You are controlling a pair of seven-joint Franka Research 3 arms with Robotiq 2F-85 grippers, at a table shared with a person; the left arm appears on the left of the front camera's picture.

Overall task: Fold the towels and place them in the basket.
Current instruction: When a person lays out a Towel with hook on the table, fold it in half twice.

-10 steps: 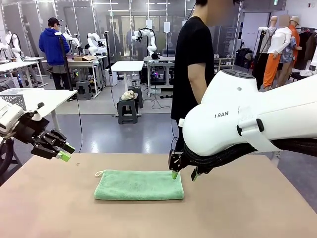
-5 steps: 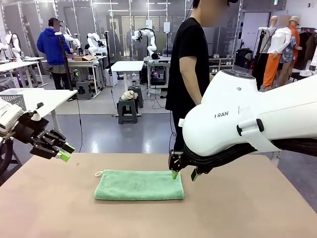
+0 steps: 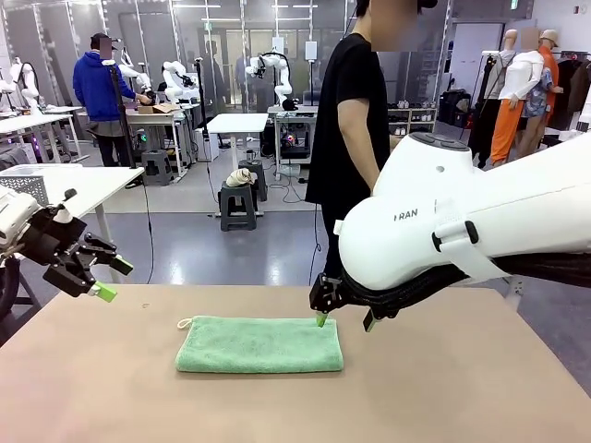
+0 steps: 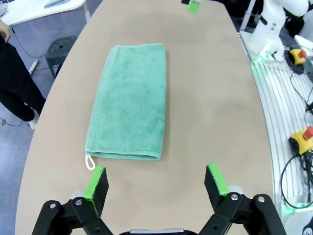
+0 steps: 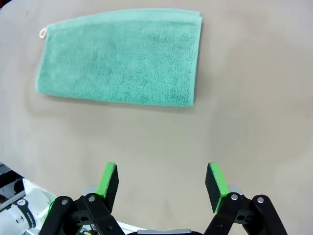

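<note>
On the table it's just one mint green towel, folded flat, and two grippers. Both have their jaws spread wide and hold nothing. The right gripper hangs low by the towel's far right corner, arm bulky overhead. The left gripper hovers higher at the table's left edge, tilted down.

Towel: mint green, plain terry texture. Loop at the towel's left end: white. Worktop under the towel: uniform light tan. Left pincer and right pincer: black bodies, bright green pads. Right arm behind the towel: glossy white shell, dark lettering, black sleeve beneath. Person beyond the towel: black short-sleeved shirt. Floor beyond the towel: dull blue-grey. Button box, off the worktop edge, left wrist view: yellow with red cap.
</note>
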